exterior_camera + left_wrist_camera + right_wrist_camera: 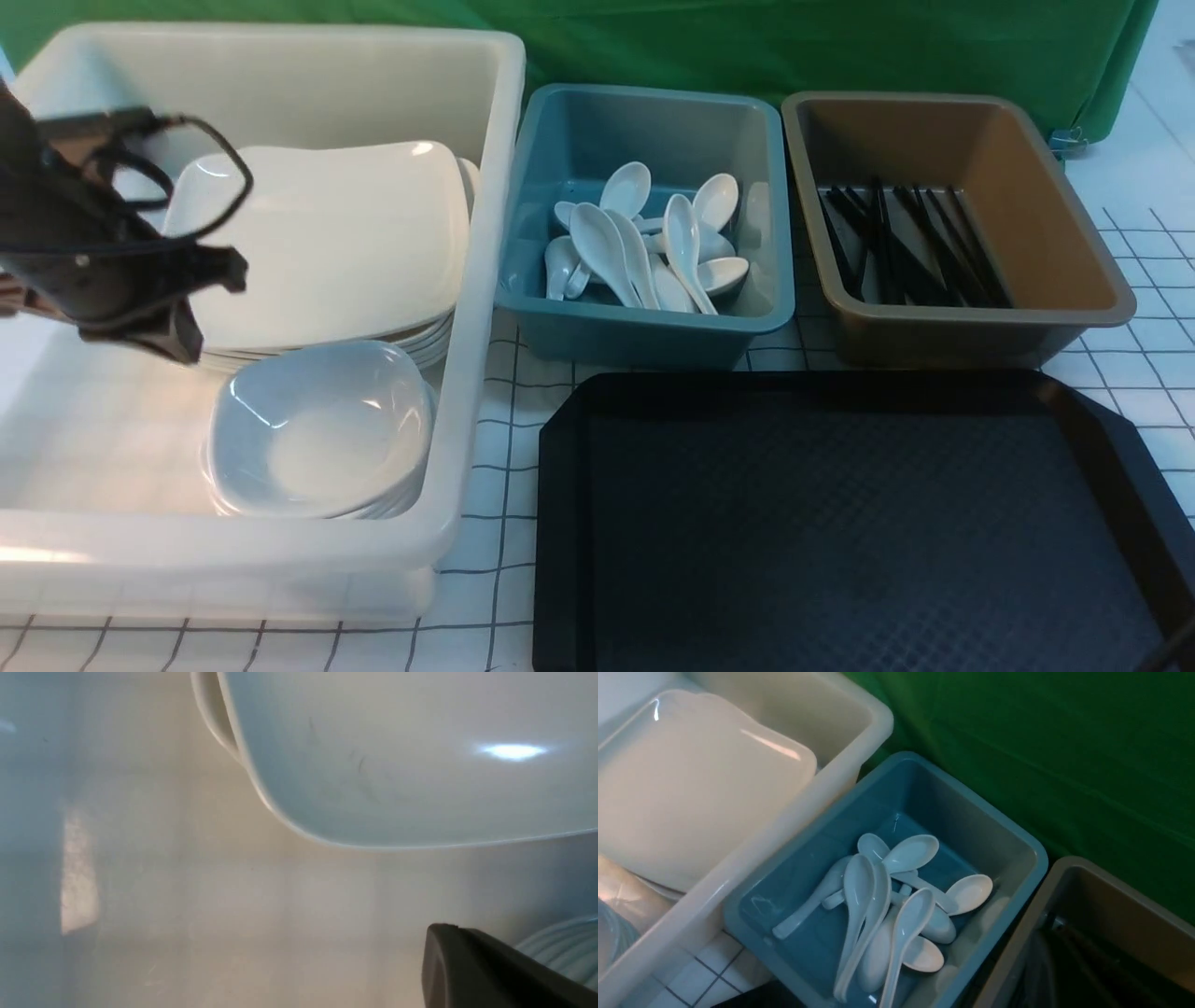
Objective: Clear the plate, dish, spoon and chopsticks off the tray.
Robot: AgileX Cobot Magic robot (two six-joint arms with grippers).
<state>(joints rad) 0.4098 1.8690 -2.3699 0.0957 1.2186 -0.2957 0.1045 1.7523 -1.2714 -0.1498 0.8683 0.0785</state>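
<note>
The black tray (840,523) lies at the front right with nothing on it. A stack of white plates (345,243) and a stack of small white dishes (317,429) sit in the white tub (495,187). Several white spoons (644,243) lie in the blue tub (644,327). Black chopsticks (910,247) lie in the brown tub (1074,280). My left gripper (182,341) hangs shut and empty inside the white tub, left of the two stacks. Its dark tip (444,935) shows below a white dish (411,765). My right gripper is out of view, shut, above the tubs.
The right wrist view looks down on the plate stack (691,798), the spoons (887,896) in the blue tub (1008,840) and the brown tub's rim (1111,891). A green cloth (794,47) hangs behind the tubs. The table wears a white checked cover (495,523).
</note>
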